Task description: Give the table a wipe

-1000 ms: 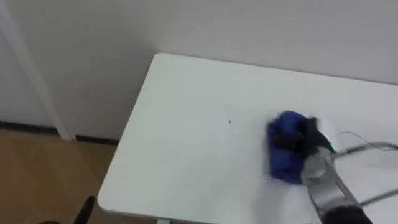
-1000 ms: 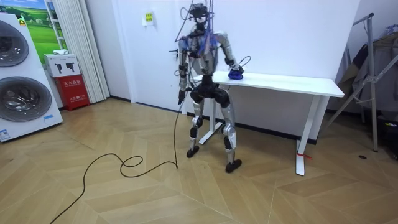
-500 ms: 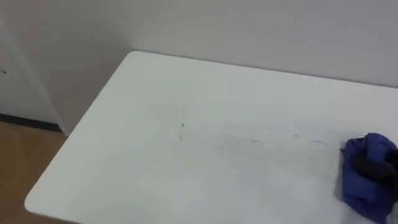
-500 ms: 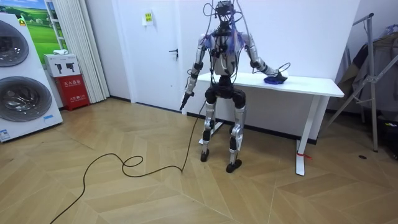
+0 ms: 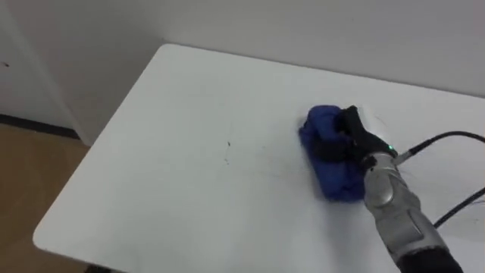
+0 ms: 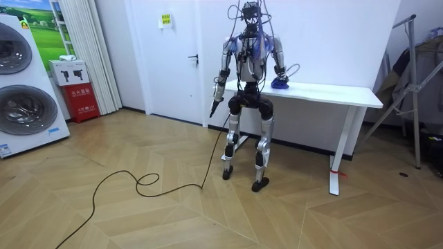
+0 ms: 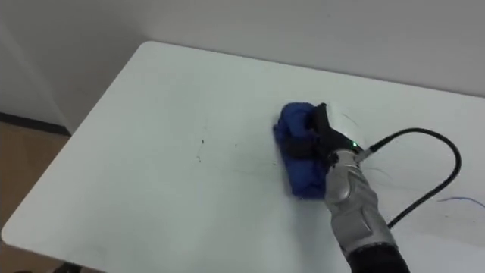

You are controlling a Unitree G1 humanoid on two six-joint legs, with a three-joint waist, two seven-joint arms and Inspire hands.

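Gripping crumpled blue cloth [image 5: 337,178], right hand [image 5: 358,140], white table [image 5: 174,152]

Stacked washing machines [image 6: 23,104] (beside white door [image 6: 173,66])

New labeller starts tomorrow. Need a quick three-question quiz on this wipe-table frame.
1. True or false: the blue cloth lies on the table under the right hand.
2. Where is the left hand? A) on the cloth B) hanging at the robot's side, off the table C) gripping the table's edge
3. Fill in: faint dark marks show on the tabletop to the robot's ____ of the cloth.
Key: 1 true; 2 B; 3 left.
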